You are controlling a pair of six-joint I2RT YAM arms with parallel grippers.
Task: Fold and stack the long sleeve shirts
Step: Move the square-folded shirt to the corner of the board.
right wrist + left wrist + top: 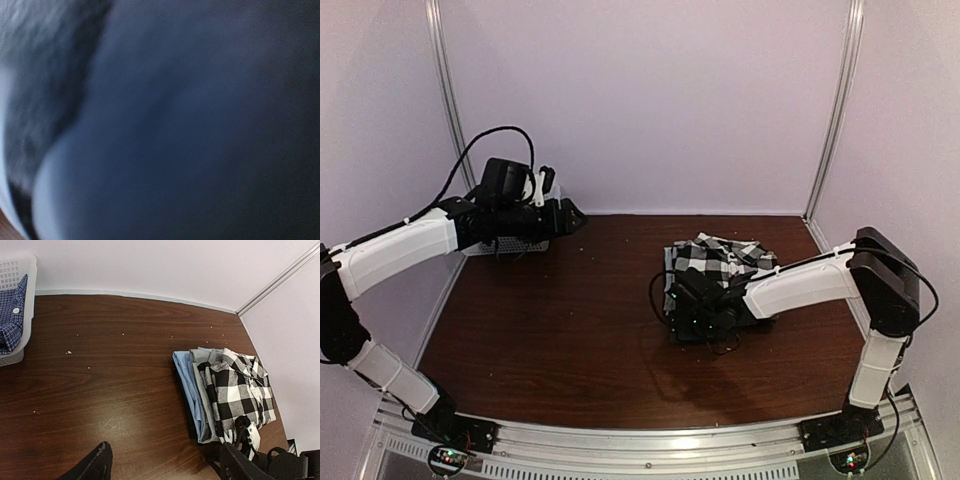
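Locate the folded stack on the right part of the table (110,365), close to the right wall. The black-and-white checked shirt (240,390) lies on top. The grey shirt (204,390) shows beneath it, and the light blue shirt (184,372) shows along the stack's left edge.

Check the left gripper (165,445). Its jaws stand wide apart and nothing is between them. In the overhead view it hangs raised at the far left, above the white basket (27,295). The basket sits in the far left corner and holds a dark blue checked cloth (11,315).

Check the right gripper (688,308). It is low at the near left edge of the stack, against the cloth. Its wrist camera shows only blurred dark blue and grey fabric filling the frame. You cannot tell from any view how its jaws are set, or whether they grip a shirt.
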